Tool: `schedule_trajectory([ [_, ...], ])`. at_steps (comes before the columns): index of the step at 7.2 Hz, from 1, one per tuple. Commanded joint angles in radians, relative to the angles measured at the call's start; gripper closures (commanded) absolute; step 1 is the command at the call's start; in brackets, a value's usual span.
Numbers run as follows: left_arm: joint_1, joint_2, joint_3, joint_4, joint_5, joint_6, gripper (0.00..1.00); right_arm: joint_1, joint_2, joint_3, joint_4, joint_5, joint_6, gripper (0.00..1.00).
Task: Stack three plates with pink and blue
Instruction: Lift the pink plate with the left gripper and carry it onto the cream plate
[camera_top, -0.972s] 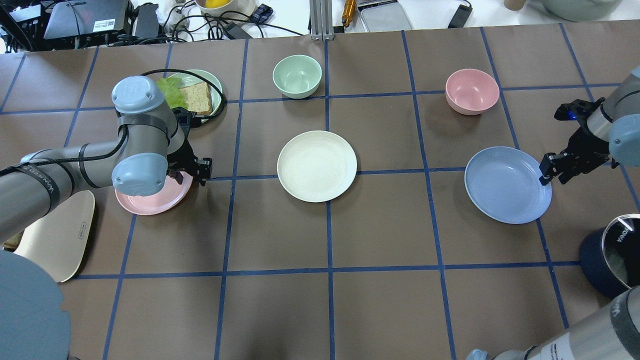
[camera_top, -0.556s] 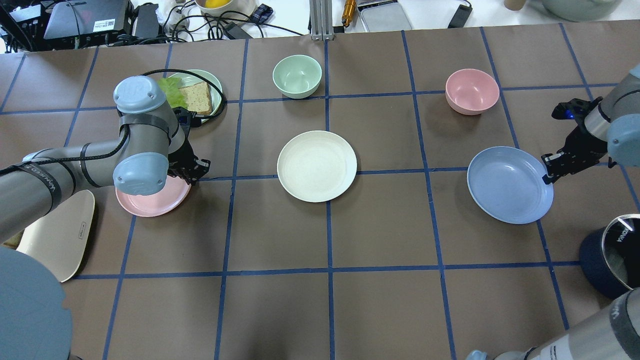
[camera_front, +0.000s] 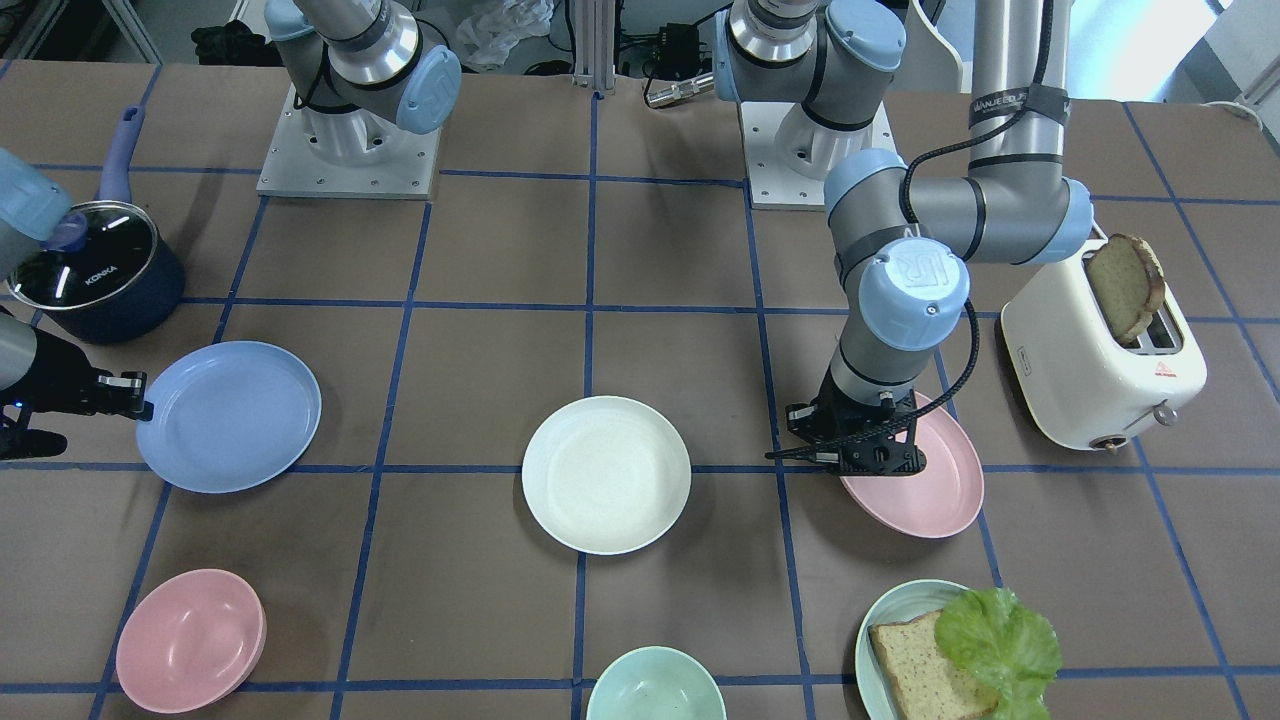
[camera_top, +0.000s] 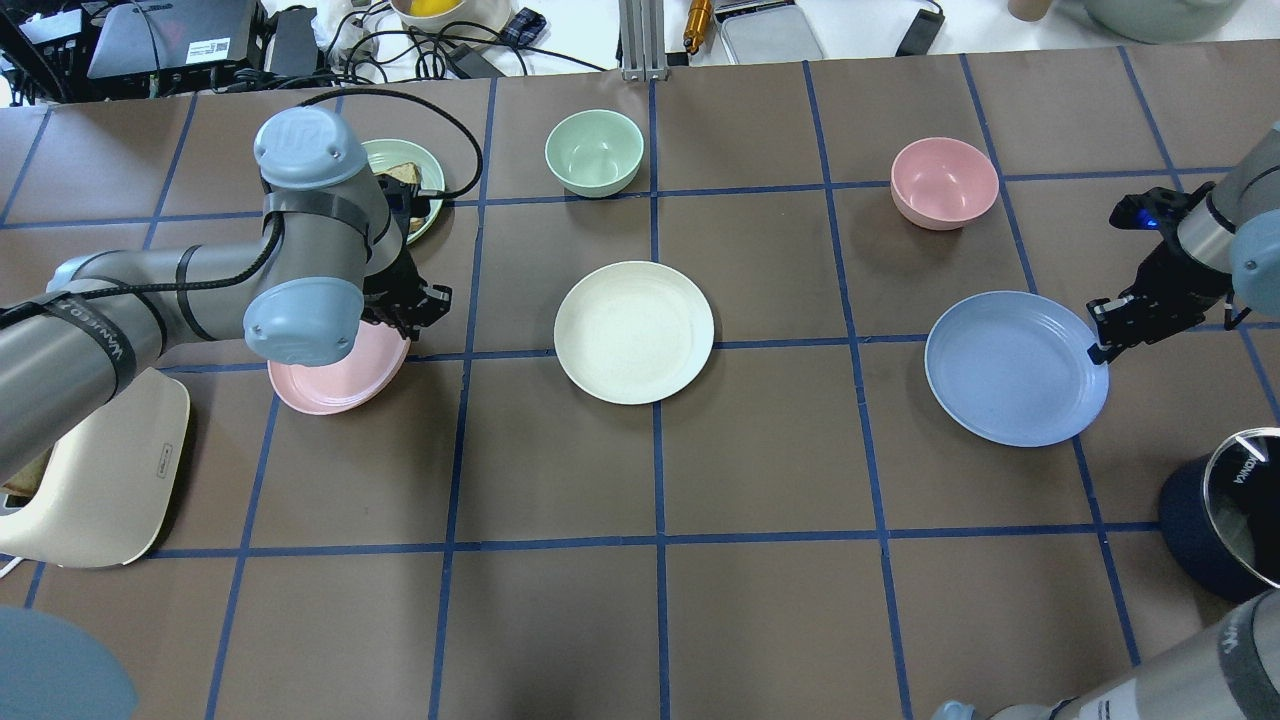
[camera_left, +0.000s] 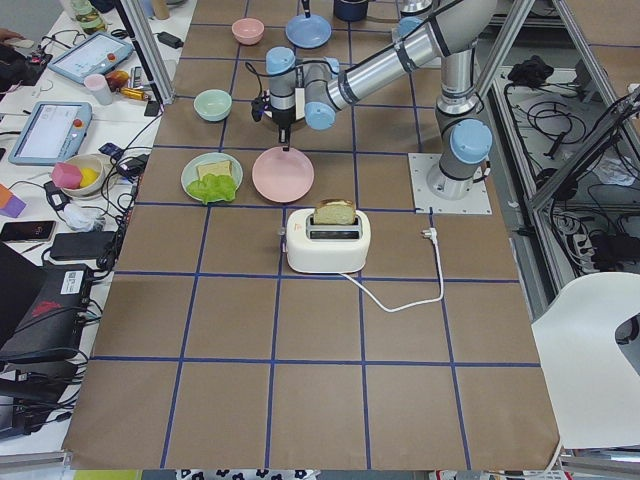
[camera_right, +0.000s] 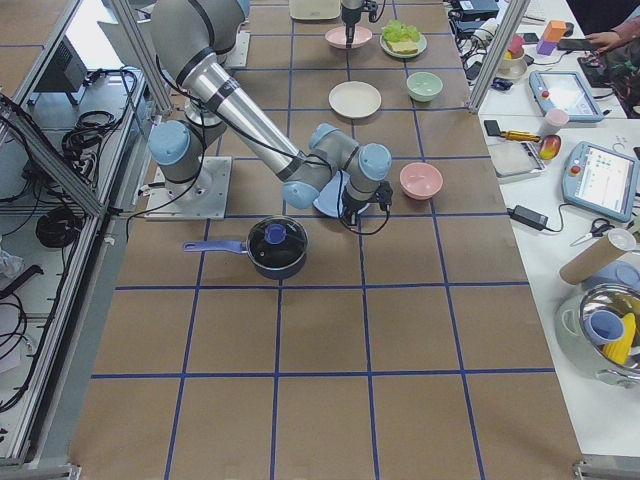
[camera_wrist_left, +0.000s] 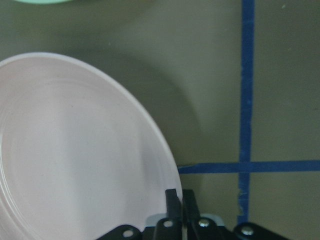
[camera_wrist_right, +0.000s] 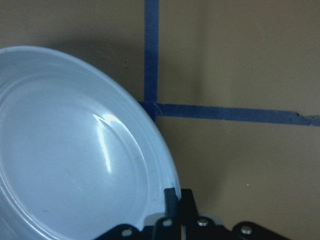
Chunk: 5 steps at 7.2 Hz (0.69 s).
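The pale pink plate (camera_top: 330, 385) hangs tilted above the table at the left, held by its rim. My left gripper (camera_top: 408, 322) is shut on that rim; the wrist view shows the fingertips (camera_wrist_left: 172, 197) pinched on the plate's edge (camera_wrist_left: 75, 150). The light blue plate (camera_top: 1010, 370) is at the right, with one edge raised. My right gripper (camera_top: 1100, 345) is shut on its rim, as the wrist view (camera_wrist_right: 75, 150) also shows. The cream-white plate (camera_top: 634, 332) lies flat at the table's middle, between the two.
A teal plate with bread and lettuce (camera_front: 940, 650) sits beyond the pink plate. A mint bowl (camera_top: 594, 152) and a pink bowl (camera_top: 944, 182) stand at the far side. A white toaster (camera_front: 1100, 360) is near my left arm and a dark pot (camera_front: 95, 275) near my right.
My left gripper closed on the pink plate's rim, lifted it and carried it a little to the right. My right gripper closed on the blue plate's rim and raised that edge.
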Motion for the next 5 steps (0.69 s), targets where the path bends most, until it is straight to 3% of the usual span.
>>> schedule_trajectory([
  [1,-0.155,-0.05,0.197,-0.183,0.0,-0.259,1.0,0.052,-0.077,-0.003,0.03,0.0,0.075,1.0],
  [4,-0.399,-0.229,0.458,-0.23,-0.031,-0.664,1.0,0.085,-0.094,-0.027,0.066,-0.002,0.118,1.0],
  [5,-0.43,-0.283,0.522,-0.23,-0.033,-0.705,1.0,0.085,-0.091,-0.061,0.11,0.002,0.118,1.0],
])
